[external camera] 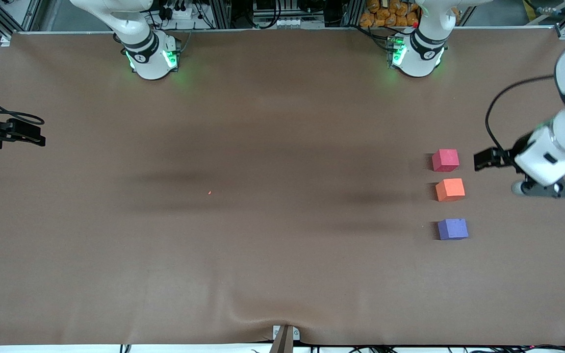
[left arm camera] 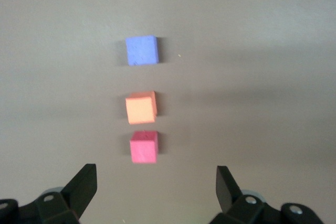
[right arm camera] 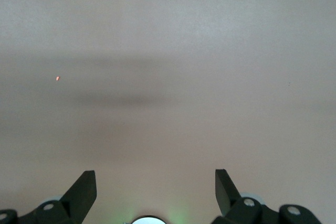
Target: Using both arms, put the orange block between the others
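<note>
Three small cubes lie in a line toward the left arm's end of the table. The orange block (external camera: 449, 189) (left arm camera: 140, 107) sits between the pinkish-red cube (external camera: 445, 160) (left arm camera: 144, 147), which is farther from the front camera, and the purple-blue cube (external camera: 452, 229) (left arm camera: 142, 50), which is nearer. My left gripper (external camera: 481, 160) (left arm camera: 156, 174) hangs open over the table beside the pinkish-red cube, apart from it and holding nothing. At the right arm's end, my right gripper (external camera: 35, 136) (right arm camera: 155, 174) waits open over bare cloth.
A brown cloth (external camera: 263, 255) covers the table. A tiny orange speck (external camera: 209, 192) (right arm camera: 58, 78) lies near the middle. The arm bases (external camera: 152, 56) (external camera: 417, 54) stand along the edge farthest from the camera. A metal bracket (external camera: 285, 336) sits at the nearest edge.
</note>
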Controlling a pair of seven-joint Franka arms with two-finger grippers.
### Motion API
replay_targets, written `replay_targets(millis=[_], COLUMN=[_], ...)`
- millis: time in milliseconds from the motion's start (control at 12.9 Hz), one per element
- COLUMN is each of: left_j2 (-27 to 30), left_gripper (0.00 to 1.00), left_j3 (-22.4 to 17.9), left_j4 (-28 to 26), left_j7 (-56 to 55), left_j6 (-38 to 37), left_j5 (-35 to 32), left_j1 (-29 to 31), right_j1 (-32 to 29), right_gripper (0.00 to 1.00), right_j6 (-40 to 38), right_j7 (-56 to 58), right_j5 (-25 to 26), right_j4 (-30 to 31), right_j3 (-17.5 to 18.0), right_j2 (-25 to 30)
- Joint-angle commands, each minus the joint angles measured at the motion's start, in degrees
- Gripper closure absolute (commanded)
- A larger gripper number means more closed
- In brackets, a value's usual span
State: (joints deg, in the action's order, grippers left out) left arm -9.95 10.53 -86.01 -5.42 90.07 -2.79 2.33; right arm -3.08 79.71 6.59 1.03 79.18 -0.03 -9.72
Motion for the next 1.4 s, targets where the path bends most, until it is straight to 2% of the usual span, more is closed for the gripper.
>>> replay_targets(millis=[0, 233, 931, 1319], left_j2=[4.58, 7.31, 7.67, 10.39], left_gripper=[0.00, 0.00, 0.00, 0.00], left_j3=[3.08, 3.71, 4.06, 3.45], left_j4=[-1.09, -1.27, -1.09, -1.62], left_j7=[-3.98, -3.11, -0.30, -0.38], left_j6=[-4.89, -8.67, -8.86, -10.17], left_j5=[0.51, 1.03, 1.39, 2.97], left_j1=[0.30, 0.57, 0.57, 0.92], right_j1=[-0.26, -0.35, -0.35, -0.44], right_gripper=[0.00, 0.00, 0.00, 0.00], right_j6=[-0.52, -0.43, -0.43, -0.43], right_j7=[-0.08, -0.08, -0.17, -0.26], right_j5=[0.37, 0.37, 0.37, 0.37], right_j4=[-0.69, -0.69, -0.69, -0.69], right_j3=[0.29, 0.29, 0.29, 0.29], right_j2=[-0.30, -0.30, -0.30, -0.30])
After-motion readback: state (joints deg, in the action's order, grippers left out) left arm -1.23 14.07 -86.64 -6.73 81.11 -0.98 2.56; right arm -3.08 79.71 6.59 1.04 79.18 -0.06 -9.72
